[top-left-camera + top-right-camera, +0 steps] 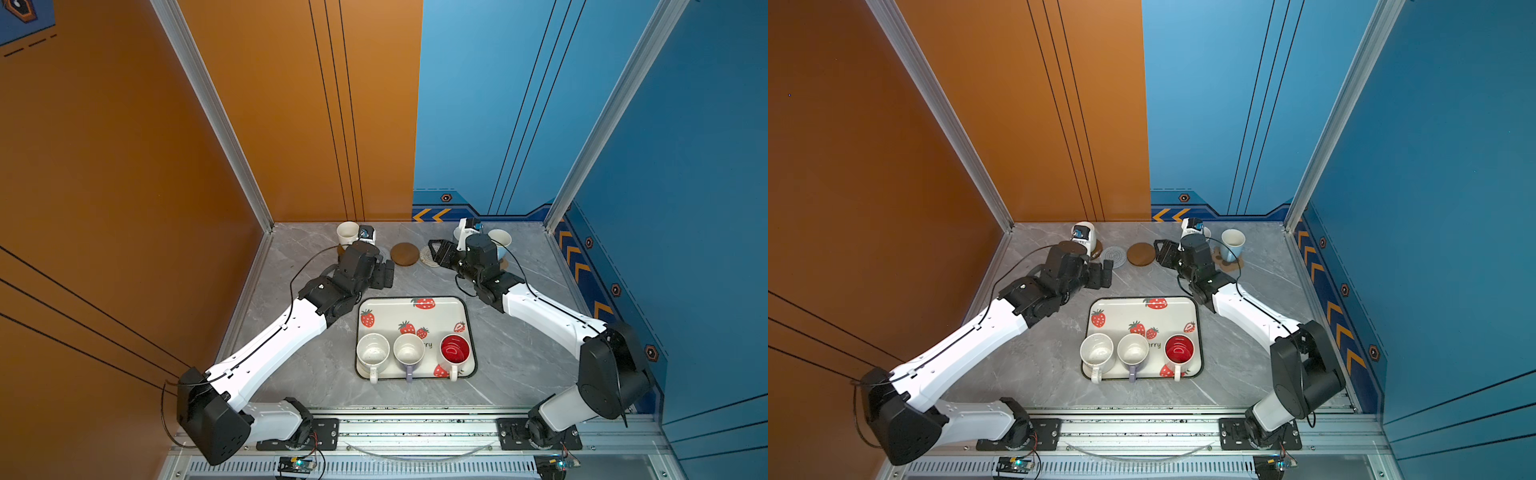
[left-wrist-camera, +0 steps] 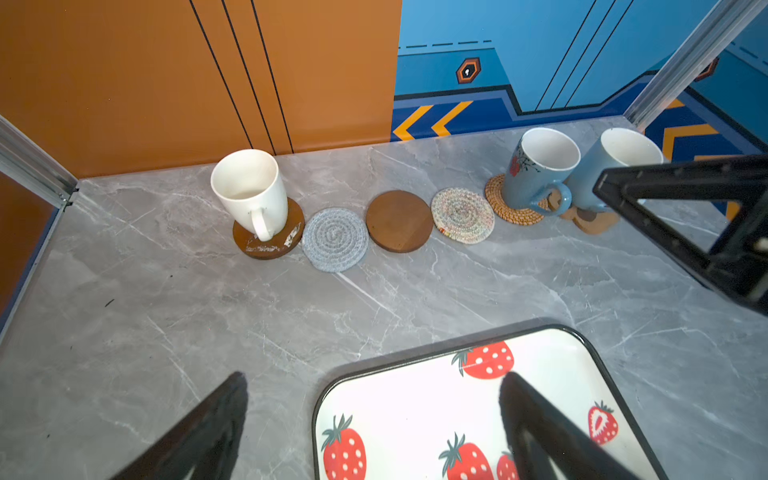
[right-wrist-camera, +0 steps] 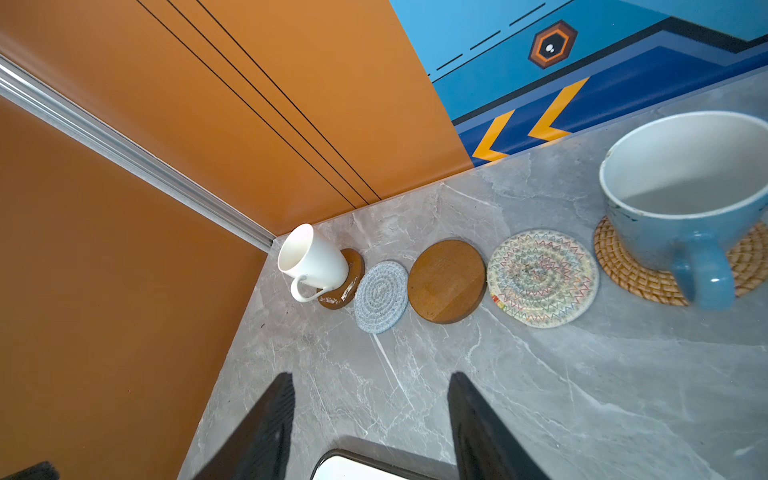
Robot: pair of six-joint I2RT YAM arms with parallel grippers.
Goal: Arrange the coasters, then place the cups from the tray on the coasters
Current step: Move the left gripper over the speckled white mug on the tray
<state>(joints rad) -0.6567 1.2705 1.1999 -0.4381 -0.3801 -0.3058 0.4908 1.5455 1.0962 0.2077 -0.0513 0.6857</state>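
Remaining: three cups [image 1: 408, 351] on tray [image 1: 390, 311]; three bare coasters [image 2: 399, 220] at table [image 2: 374, 299] back. Placed: three cups on coasters. Both left fingers [image 2: 199, 432] and right fingers [image 3: 257, 428] spread, empty.

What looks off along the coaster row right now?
The brown disc under the white mug has whitish worn patches on its near edge, like chipped finish. The mug sits toward the disc's back edge, not centred. Nothing is spilled or tipped.
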